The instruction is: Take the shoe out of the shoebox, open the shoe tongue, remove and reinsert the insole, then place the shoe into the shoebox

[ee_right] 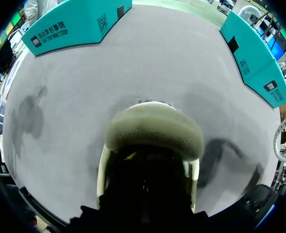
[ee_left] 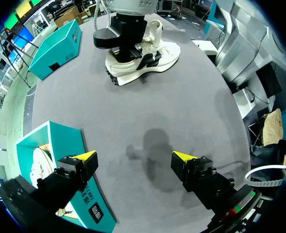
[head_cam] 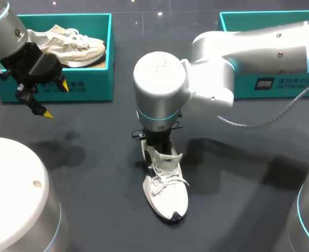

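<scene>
Item: shoe (head_cam: 166, 191), lower centre, out of its box. My right pincer (head_cam: 157, 137) is sunk in the heel opening, clenched. My left pincer (head_cam: 55, 100) is upper left, released and empty. Step, I judge: insole. Next: draw it clear.

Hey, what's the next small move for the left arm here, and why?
Probably bring the left gripper over to steady the toe of the white shoe. It hangs open by the left shoebox, holding nothing, while the right gripper is down in the shoe's opening and the shoe stands loose on the table.
</scene>
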Motion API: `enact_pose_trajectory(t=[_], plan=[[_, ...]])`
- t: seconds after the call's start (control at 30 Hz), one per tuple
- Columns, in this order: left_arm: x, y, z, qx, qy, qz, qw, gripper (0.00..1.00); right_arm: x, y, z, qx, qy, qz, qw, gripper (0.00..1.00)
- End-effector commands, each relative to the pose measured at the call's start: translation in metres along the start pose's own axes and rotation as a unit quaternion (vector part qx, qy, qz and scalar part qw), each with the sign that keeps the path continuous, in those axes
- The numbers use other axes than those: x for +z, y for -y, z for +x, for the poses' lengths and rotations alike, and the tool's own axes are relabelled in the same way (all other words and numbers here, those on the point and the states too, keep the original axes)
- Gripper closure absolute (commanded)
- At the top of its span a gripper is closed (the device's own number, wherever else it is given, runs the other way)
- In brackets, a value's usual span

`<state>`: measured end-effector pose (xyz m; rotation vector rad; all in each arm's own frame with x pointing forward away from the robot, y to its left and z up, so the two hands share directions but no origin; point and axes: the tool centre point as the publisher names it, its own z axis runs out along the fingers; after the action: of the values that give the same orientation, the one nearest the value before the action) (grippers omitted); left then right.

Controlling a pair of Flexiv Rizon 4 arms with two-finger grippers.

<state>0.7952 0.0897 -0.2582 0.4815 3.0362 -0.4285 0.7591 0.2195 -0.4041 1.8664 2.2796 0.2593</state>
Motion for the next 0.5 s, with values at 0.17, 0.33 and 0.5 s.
enact_pose_trajectory(t=[0.17,0.33,0.5], plan=[[0.0,0.0,0.0,0.0,0.0,-0.001,1.0,0.0,-0.011,0.022,-0.001,0.007,0.026,0.003,1.0,1.0],[0.0,0.0,0.0,0.0,0.0,-0.001,1.0,0.0,-0.027,0.015,-0.001,-0.005,0.045,-0.011,0.999,1.0],[0.0,0.0,0.0,0.0,0.0,-0.001,1.0,0.0,-0.01,0.013,0.0,-0.011,0.031,0.005,0.999,1.0]])
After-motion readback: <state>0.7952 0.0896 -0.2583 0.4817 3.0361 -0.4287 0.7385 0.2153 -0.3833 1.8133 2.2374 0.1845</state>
